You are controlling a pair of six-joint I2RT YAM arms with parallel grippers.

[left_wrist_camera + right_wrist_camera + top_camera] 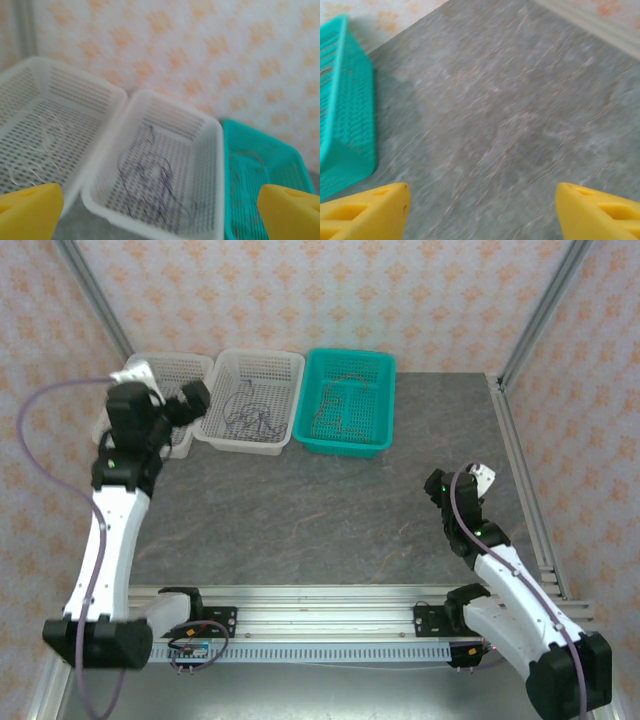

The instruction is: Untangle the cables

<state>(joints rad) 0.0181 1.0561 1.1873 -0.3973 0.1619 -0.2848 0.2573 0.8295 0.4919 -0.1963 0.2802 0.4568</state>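
Observation:
The cables lie sorted by colour in three baskets at the back. Dark purple cables are loosely coiled in the middle white basket. Red cables lie in the teal basket. Thin white cables rest in the left white basket. My left gripper hovers open at the near rims of the two white baskets, holding nothing. My right gripper is open and empty above the bare grey table.
The teal basket's corner sits left of the right gripper. A metal frame post rises at the back right corner. An aluminium rail with both arm bases runs along the near edge. Patterned walls close the back and sides.

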